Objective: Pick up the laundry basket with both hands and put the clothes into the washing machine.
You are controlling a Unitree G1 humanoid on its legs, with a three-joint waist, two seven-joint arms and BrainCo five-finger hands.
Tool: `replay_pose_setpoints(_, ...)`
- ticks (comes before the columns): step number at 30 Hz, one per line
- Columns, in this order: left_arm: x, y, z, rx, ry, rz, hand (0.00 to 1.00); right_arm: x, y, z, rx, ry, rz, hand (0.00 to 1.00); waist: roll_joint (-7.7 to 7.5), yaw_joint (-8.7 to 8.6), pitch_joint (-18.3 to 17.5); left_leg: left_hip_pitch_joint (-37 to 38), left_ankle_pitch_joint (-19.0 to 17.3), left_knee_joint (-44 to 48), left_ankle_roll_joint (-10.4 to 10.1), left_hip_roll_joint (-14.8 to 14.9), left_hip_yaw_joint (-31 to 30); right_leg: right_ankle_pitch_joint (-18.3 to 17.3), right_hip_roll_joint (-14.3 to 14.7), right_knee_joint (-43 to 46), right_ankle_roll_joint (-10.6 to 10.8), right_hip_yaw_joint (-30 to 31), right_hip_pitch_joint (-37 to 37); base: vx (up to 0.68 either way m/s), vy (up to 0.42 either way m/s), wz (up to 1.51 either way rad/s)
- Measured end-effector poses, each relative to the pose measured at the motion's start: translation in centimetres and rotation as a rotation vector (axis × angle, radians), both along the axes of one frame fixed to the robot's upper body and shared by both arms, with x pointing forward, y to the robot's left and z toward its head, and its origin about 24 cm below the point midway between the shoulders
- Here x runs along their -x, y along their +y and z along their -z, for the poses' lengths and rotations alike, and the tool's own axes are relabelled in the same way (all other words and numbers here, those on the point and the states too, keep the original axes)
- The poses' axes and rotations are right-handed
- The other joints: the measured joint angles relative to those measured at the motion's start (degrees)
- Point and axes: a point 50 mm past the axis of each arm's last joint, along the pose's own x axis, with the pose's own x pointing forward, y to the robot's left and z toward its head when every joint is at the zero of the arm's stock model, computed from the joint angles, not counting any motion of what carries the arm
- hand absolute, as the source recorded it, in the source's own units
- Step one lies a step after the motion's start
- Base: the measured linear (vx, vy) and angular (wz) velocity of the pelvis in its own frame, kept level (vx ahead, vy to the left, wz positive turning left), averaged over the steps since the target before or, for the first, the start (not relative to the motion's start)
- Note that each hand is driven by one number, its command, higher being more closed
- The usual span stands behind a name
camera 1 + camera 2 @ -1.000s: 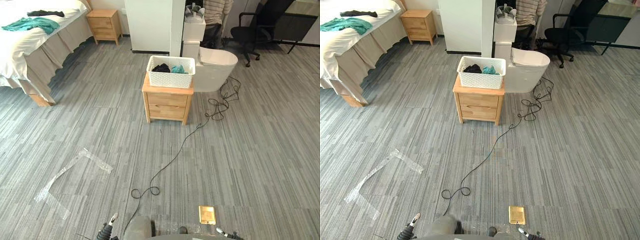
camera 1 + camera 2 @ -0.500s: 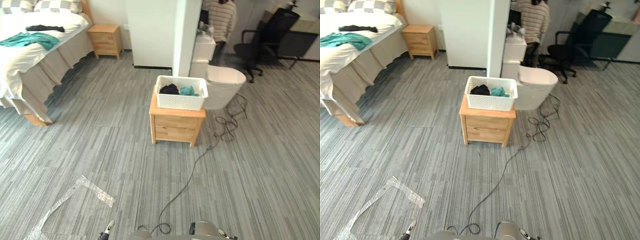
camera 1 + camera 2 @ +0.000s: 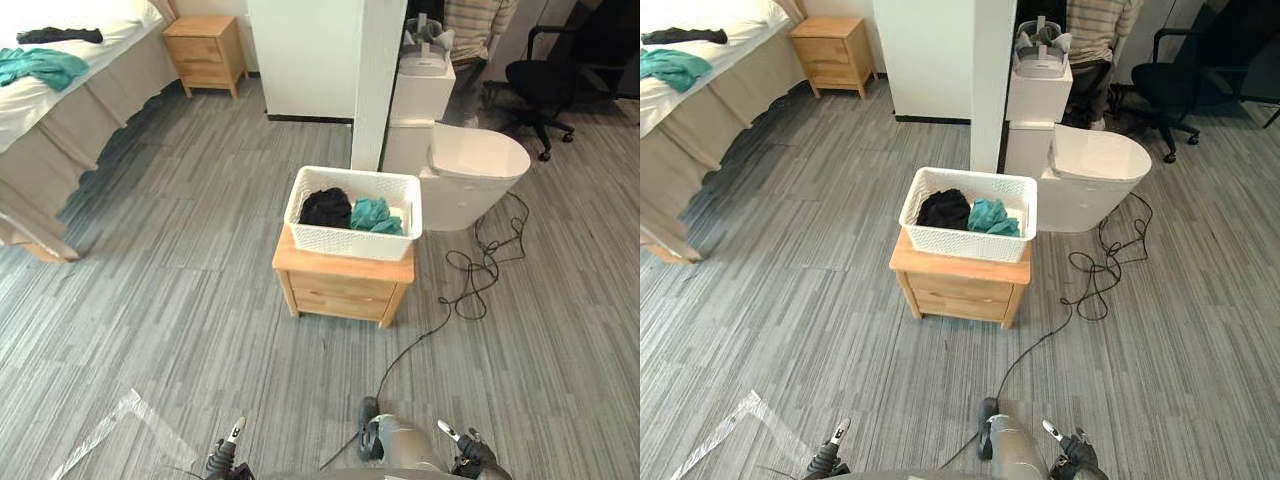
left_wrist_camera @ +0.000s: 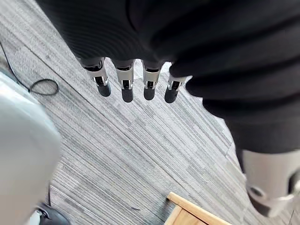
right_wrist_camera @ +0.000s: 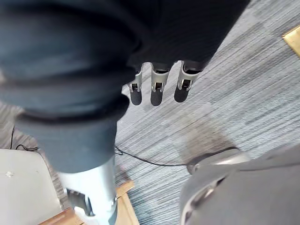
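- Left hand (image 4: 124, 88) hangs over grey streaked floor (image 4: 140, 140), fingers straight, holding nothing; right hand (image 5: 157, 89) likewise slack and empty.
- Laundry basket (image 3: 345, 241): white perforated plastic, rectangular, on a light wooden cabinet (image 3: 343, 292), well apart from both hands.
- Inside: black garment (image 3: 325, 207), teal garment (image 3: 377, 215), crumpled.
- Toilet: smooth, white, rounded lid, just beside the cabinet.
- Eye views give basket contents; wrist views give finger pose.

Dark ribbed covers (image 4: 117, 28), silver dark-tipped fingers (image 4: 126, 88)

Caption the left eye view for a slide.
Basket of clothes on a nightstand, toilet behind; left hand and right hand low, open.
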Motion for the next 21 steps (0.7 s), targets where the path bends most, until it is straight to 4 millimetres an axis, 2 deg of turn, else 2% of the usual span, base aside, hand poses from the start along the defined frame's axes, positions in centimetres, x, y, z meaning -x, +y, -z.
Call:
replay_pose_setpoints(1,0.1,0.2,0.0,0.0,-0.002,-0.01,0.0,0.0,0.1,0.0,-0.002,-0.003,0.009,0.0,-0.35,0.5,0.41,-2.02,-0.71,3.91,1.09,0.85,0.94,-0.58,0.65,-0.73,-0.39,0.05,2.15,0.46,-0.238,-0.23)
replay_pose_setpoints(2,0.0,0.6,-0.2,-0.006,-0.014,-0.023,0.0,0.0,0.2,0.1,-0.008,-0.003,0.022,0.0,-1.1,1.27,0.95,-4.96,-2.12,7.3,3.09,1.35,2.21,-1.42,1.08,-1.95,-0.52,0.21,5.14,0.38,-0.219,-0.09)
replay_pose_setpoints(3,-0.6,1.0,-0.5,-0.02,-0.042,-0.022,0.0,0.0,0.1,0.0,-0.002,-0.001,0.031,0.0,-1.94,1.42,1.21,-9.57,-3.46,6.96,3.91,0.96,3.58,-2.27,0.99,-4.12,0.28,0.44,8.6,0.35,-0.212,-0.03)
replay_pose_setpoints(4,-0.9,0.9,-0.6,-0.021,-0.056,-0.021,0.0,-0.1,0.0,0.0,0.002,-0.003,0.035,0.0,-1.98,1.42,1.36,-10.99,-4.1,5.22,3.26,0.85,4.21,-2.5,0.99,-4.85,0.84,0.44,9.83,0.3,-0.18,0.02)
replay_pose_setpoints(5,-1.6,0.7,-0.8,-0.026,-0.081,-0.014,0.0,-0.2,-0.2,-0.1,0.006,-0.005,0.042,0.0,-2.17,1.42,1.67,-12.36,-5.0,0.85,2.14,0.74,5.12,-2.64,1.06,-6.03,1.22,0.44,11.42,0.28,-0.127,-0.01)
replay_pose_setpoints(6,-2.4,0.4,-1.3,-0.029,-0.121,-0.001,0.0,-0.5,-0.3,-0.2,0.009,-0.016,0.053,0.0,-1.95,1.52,1.66,-12.65,-5.93,-7.98,1.41,-0.04,5.77,-2.83,1.01,-7.45,1.58,0.48,13.16,0.28,-0.097,0.0)
replay_pose_setpoints(7,-3.0,0.3,-1.6,-0.035,-0.149,0.014,0.0,-0.7,-0.4,-0.2,0.013,-0.022,0.059,0.0,-1.8,1.43,1.61,-12.51,-6.32,-13.17,1.26,-0.7,5.6,-2.94,0.96,-8.02,1.8,0.53,13.75,0.26,-0.035,-0.02)
replay_pose_setpoints(9,-5.9,0.0,-3.5,-0.066,-0.29,0.039,0.0,-1.3,-1.1,-0.7,0.028,-0.053,0.095,0.0,-1.34,1.67,1.35,-11.3,-6.08,-32.67,0.97,-3.15,4.28,-3.17,0.63,-8.87,2.37,1.21,14.06,0.28,0.045,-0.13)
replay_pose_setpoints(10,-7.4,-0.1,-4.9,-0.076,-0.386,0.031,0.0,-1.9,-1.4,-1.0,0.036,-0.081,0.111,0.0,-0.94,1.97,1.22,-9.81,-4.89,-42.7,-0.07,-4.5,1.7,-3.21,0.6,-8.91,2.84,1.99,13.71,0.28,0.116,-0.35)
replay_pose_setpoints(11,-8.5,-0.2,-5.9,-0.084,-0.453,0.026,0.0,-2.4,-1.9,-1.5,0.047,-0.119,0.136,0.0,0.15,2.32,0.77,-8.37,-2.21,-47.46,0.0,-4.74,0.81,-3.58,0.71,-8.73,4.29,2.84,13.78,0.22,0.125,-0.42)
replay_pose_setpoints(12,-9.0,-0.3,-6.5,-0.088,-0.482,0.025,0.0,-2.9,-2.2,-2.0,0.058,-0.15,0.144,0.0,0.07,2.52,0.81,-7.54,-0.09,-48.34,0.16,-4.74,1.15,-3.94,0.7,-8.47,4.86,3.5,13.97,0.19,0.16,-0.41)
replay_pose_setpoints(14,-10.1,0.0,-8.0,-0.096,-0.569,-0.005,0.0,-4.5,-2.9,-4.1,0.116,-0.279,0.166,0.0,-0.27,2.38,0.51,-5.94,3.83,-49.0,1.98,-5.14,4.11,-5.29,-0.36,-7.21,6.86,5.42,14.35,0.17,0.184,-0.44)
replay_pose_setpoints(16,-10.4,0.4,-9.1,-0.123,-0.616,-0.02,0.0,-5.4,-3.5,-6.0,0.159,-0.377,0.174,0.0,-1.45,2.44,-0.38,-5.25,3.04,-49.69,3.13,-6.12,6.21,-5.93,-1.62,-6.91,7.77,7.28,13.9,0.13,0.174,-0.49)
replay_pose_setpoints(18,-10.5,1.6,-11.3,-0.176,-0.704,-0.052,0.0,-6.7,-5.0,-9.2,0.239,-0.518,0.229,0.0,-3.14,2.59,-1.5,-3.37,2.46,-51.44,4.12,-7.51,9.47,-6.11,-3.41,-7.88,8.02,9.58,14.29,0.17,0.227,-0.51)
replay_pose_setpoints(20,-10.7,2.5,-13.0,-0.223,-0.765,-0.081,0.0,-6.6,-6.3,-10.7,0.297,-0.571,0.281,0.0,-3.78,2.67,-1.96,-2.31,1.91,-51.54,4.93,-8.23,10.68,-6.05,-4.29,-9.08,8.11,10.16,15.34,0.11,0.124,-0.27)
replay_pose_setpoints(21,-10.9,3.3,-14.6,-0.263,-0.825,-0.096,0.0,-6.6,-7.2,-11.8,0.333,-0.606,0.311,0.0,-4.06,2.79,-2.31,-1.62,1.69,-51.75,5.28,-8.81,11.05,-6.02,-4.81,-9.67,8.15,10.36,16.01,0.15,0.133,-0.18)
